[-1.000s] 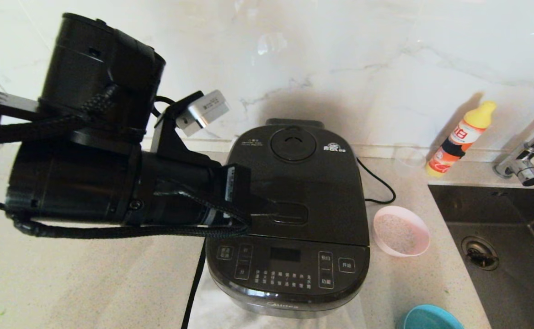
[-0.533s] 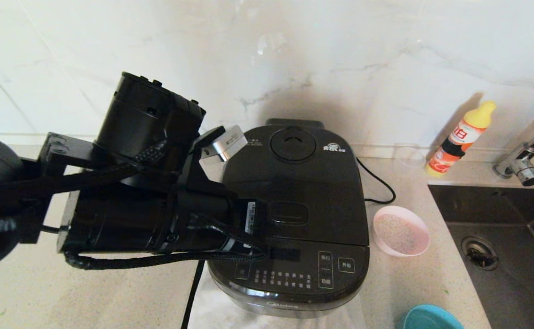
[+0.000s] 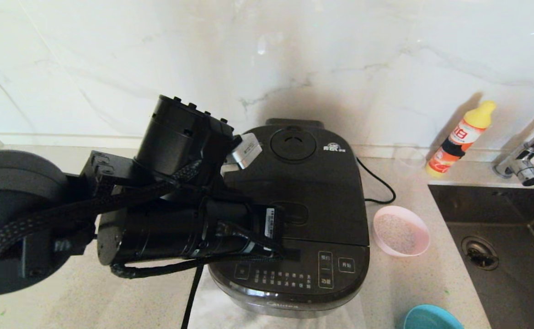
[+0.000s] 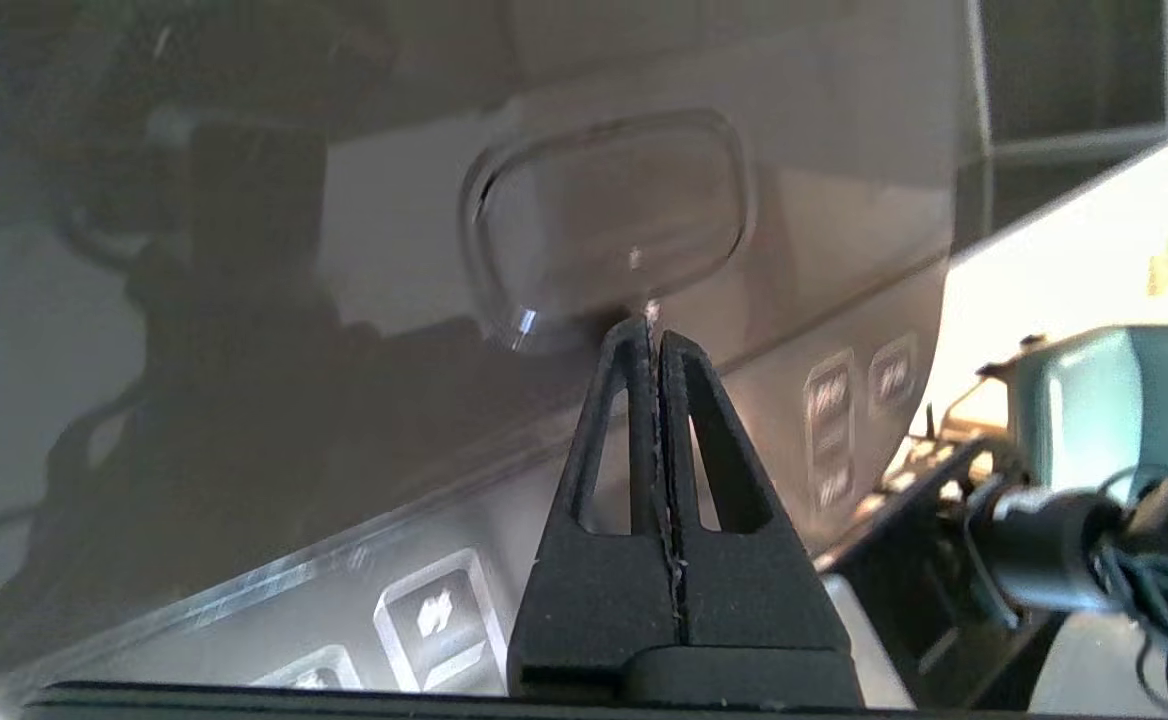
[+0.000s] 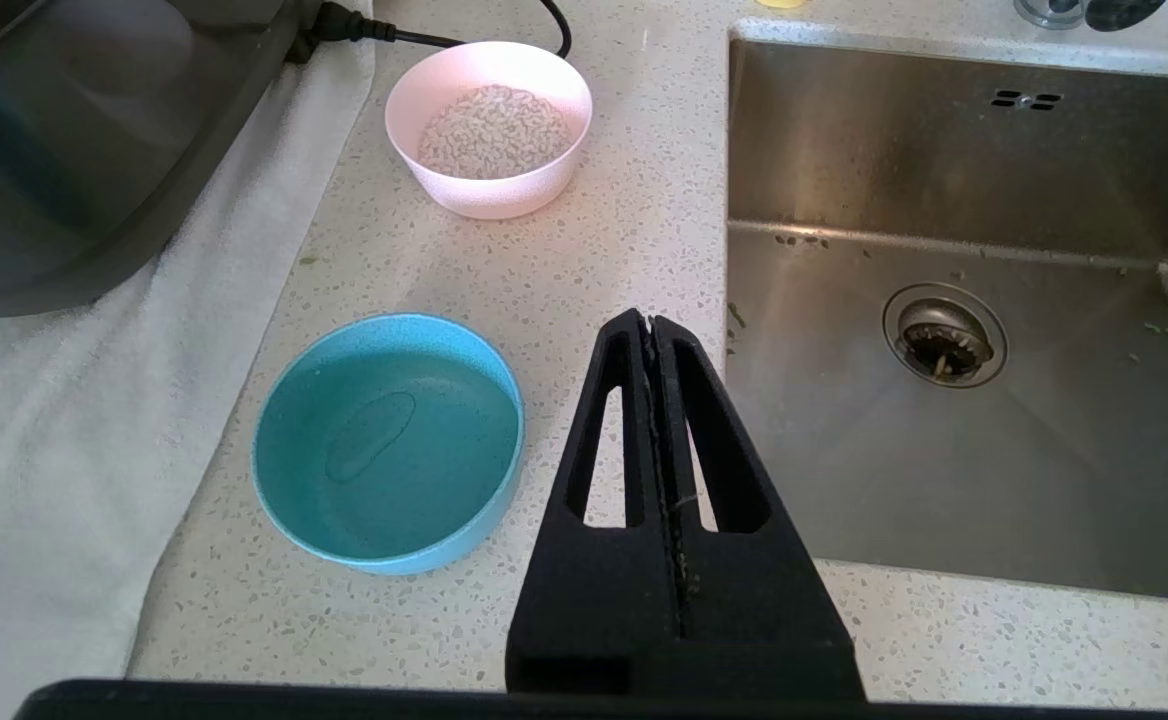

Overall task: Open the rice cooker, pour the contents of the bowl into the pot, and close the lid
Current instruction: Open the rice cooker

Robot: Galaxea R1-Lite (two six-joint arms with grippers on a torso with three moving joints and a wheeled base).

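Observation:
The black rice cooker (image 3: 335, 267) stands mid-counter with its lid (image 3: 326, 183) down, so the pot is hidden. My left arm (image 3: 180, 228) reaches across the cooker's front left. The left gripper (image 4: 652, 325) is shut and empty, its tip at the near edge of the lid's oblong button (image 4: 609, 220), just above the button panel (image 4: 434, 620). A pink bowl (image 3: 401, 230) of white rice grains sits right of the cooker, also seen as the pink bowl (image 5: 489, 125) in the right wrist view. My right gripper (image 5: 652, 322) hangs shut and empty over the counter edge by the sink, out of the head view.
A blue bowl (image 5: 389, 440) of water sits near the counter's front. The steel sink (image 3: 500, 219) and faucet (image 3: 527, 160) lie right. An orange bottle (image 3: 461, 137) and clear glass (image 3: 408, 155) stand by the wall. The cord (image 3: 376, 183) trails behind; a white cloth (image 5: 64, 420) underlies the cooker.
My left arm has swung down and to the right, from above the cooker's left side to low over its lid and front panel. The lid stays down.

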